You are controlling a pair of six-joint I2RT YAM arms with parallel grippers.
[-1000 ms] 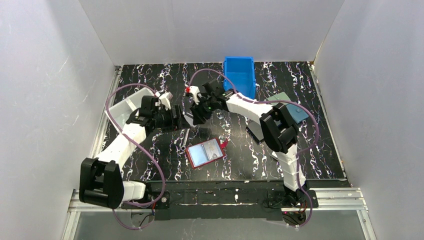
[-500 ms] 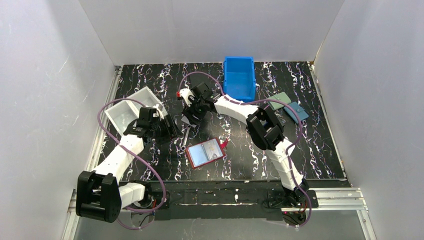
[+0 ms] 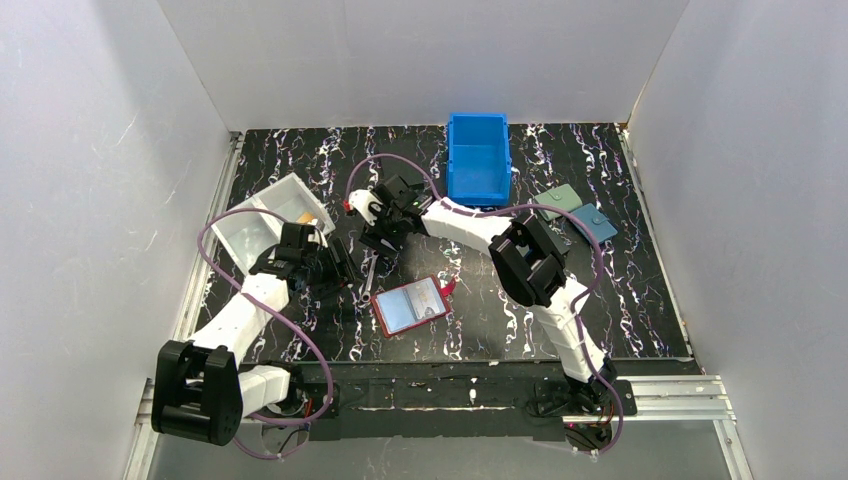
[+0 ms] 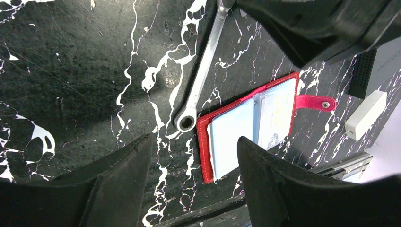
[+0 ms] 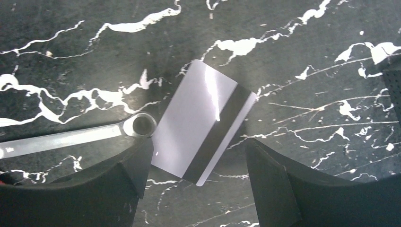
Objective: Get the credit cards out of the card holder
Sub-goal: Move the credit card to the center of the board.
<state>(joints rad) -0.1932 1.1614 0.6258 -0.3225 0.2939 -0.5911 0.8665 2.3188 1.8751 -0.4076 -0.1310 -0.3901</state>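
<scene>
The red card holder (image 3: 410, 307) lies open on the table, its pale blue pockets (image 4: 234, 137) up and its snap tab pointing right. A whitish card (image 5: 201, 132) with a black stripe lies flat on the table. My right gripper (image 5: 198, 144) hangs open right over it, its fingers on either side and not touching it. My left gripper (image 4: 194, 142) is open and empty, just left of the holder (image 4: 250, 127). In the top view the right gripper (image 3: 383, 228) is behind the holder and the left gripper (image 3: 335, 272) to its left. Something small and orange (image 3: 304, 216) lies in the white bin.
A metal wrench (image 4: 201, 80) lies between both grippers, its ring end (image 5: 142, 125) just beside the card's edge. A white bin (image 3: 250, 225) stands at the left and a blue bin (image 3: 478, 155) at the back. Teal (image 3: 560, 198) and blue (image 3: 596, 223) wallets lie at the right.
My right gripper has moved left and lower, and its jaws have opened wider. My left gripper has drawn back toward the near left. The holder has not moved.
</scene>
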